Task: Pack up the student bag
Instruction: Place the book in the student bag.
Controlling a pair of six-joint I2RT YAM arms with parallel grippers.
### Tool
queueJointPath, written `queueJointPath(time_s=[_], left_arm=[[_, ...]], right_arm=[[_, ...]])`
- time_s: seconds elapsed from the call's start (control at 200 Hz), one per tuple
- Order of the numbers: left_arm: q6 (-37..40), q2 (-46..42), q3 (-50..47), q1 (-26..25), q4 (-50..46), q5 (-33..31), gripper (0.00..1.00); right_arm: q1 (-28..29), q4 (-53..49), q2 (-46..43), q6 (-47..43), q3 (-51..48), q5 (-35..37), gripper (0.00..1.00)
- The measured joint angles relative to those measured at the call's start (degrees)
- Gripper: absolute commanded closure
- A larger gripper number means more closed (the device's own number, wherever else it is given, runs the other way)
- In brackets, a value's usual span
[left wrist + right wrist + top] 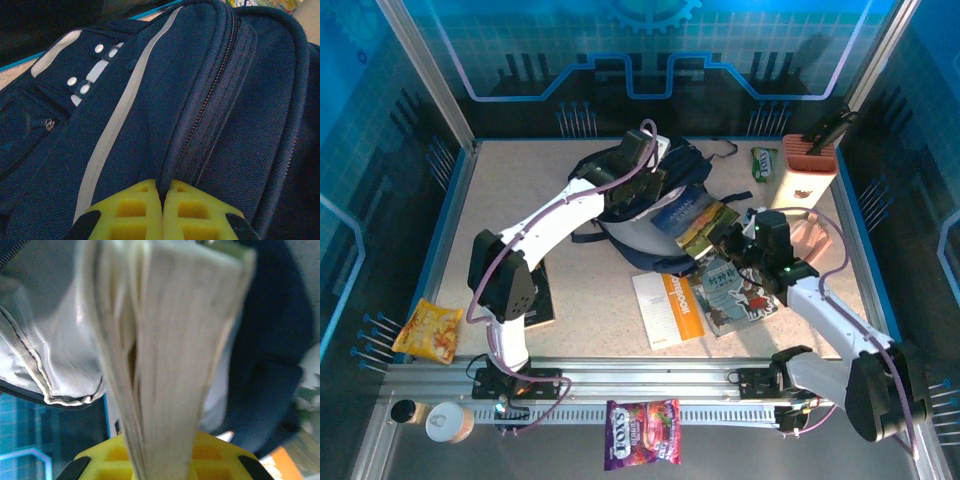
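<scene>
Blue walls (650,45) with line drawings stand around a pale, speckled table (590,330). A metal rail (660,385) runs along the near edge.

The student bag (688,168), dark blue with a white stripe, lies in the far middle of the table. It is the biggest thing there. The left gripper (635,165) sits on top of the bag. Its yellow fingers (135,210) are pinched tight on a fold of cloth by the zipper (210,95).

The right gripper (735,235) holds a book (695,222) by its edge, at the bag's grey inside (65,350).

An orange notebook (668,308) and a comic (738,295) lie flat near the bag. A yellow snack bag (428,330) lies at the left, and a purple candy bag (642,447) lies at the front.
</scene>
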Motion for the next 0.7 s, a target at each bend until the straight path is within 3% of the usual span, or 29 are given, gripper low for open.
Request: queueJointPath(time_s=[0.445, 0.7], left_arm=[[0.0, -1.6, -1.1, 0.0, 0.6, 1.5, 1.0], [-0.1, -1.6, -1.1, 0.0, 0.9, 1.5, 1.0]], right_arm=[[6.6, 15.4, 20.9, 8.5, 11.3, 4.2, 0.97], [9.5, 15.7, 30.3, 11.7, 18.3, 9.9, 0.97]])
